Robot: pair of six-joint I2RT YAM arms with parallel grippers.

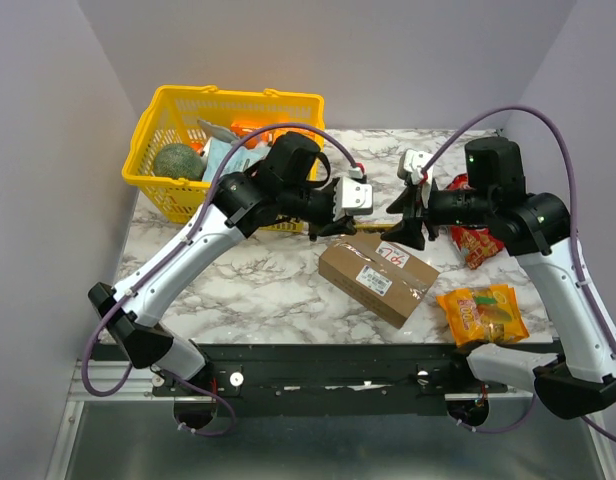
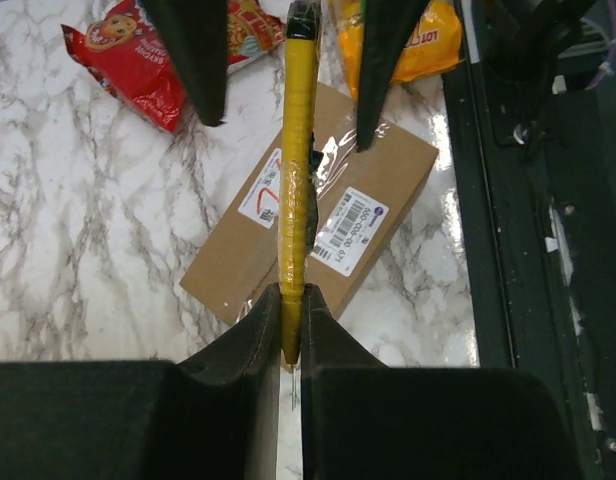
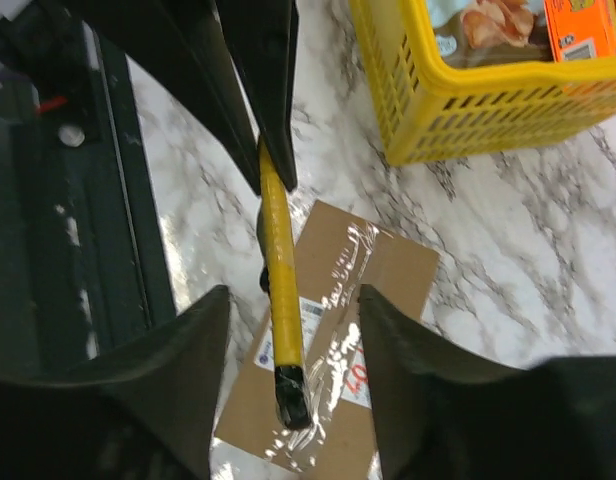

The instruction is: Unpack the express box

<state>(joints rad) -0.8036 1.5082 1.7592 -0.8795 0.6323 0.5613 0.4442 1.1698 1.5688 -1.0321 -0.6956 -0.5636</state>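
Clearly the express box (image 1: 346, 266) carries a barcode label (image 1: 374, 280), red-scribbled sticker (image 1: 393, 254).

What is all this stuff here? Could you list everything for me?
express box: one, brown cardboard, middle of the table
table: one, white-grey marble, under everything
basket: one, yellow, far left, holding a green round item and an orange box
red snack bag: one, red, far right
orange snack bag: one, orange-yellow, near right
slim tool: one, yellow with black end, held above the express box
left gripper: one, black, shut on the slim tool
right gripper: one, black, open, fingers either side of the tool's black end
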